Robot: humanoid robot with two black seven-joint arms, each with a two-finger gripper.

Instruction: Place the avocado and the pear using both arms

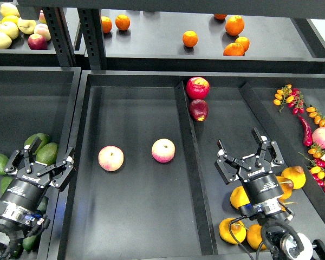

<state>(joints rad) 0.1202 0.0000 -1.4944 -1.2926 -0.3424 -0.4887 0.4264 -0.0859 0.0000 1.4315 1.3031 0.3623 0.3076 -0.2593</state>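
While both end effectors sit open and empty, left end effector (47,157) hovers beside avocado (46,153); right end effector (249,147) hovers above pear (294,176).

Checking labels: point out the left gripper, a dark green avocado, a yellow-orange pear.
left gripper (41,157), head view, between fingertips
dark green avocado (47,153), head view, top
yellow-orange pear (295,176), head view, middle

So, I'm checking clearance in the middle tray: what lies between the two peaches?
Head view: nothing. Only bare dark tray floor separates the left peach from the right peach; they sit apart, not touching.
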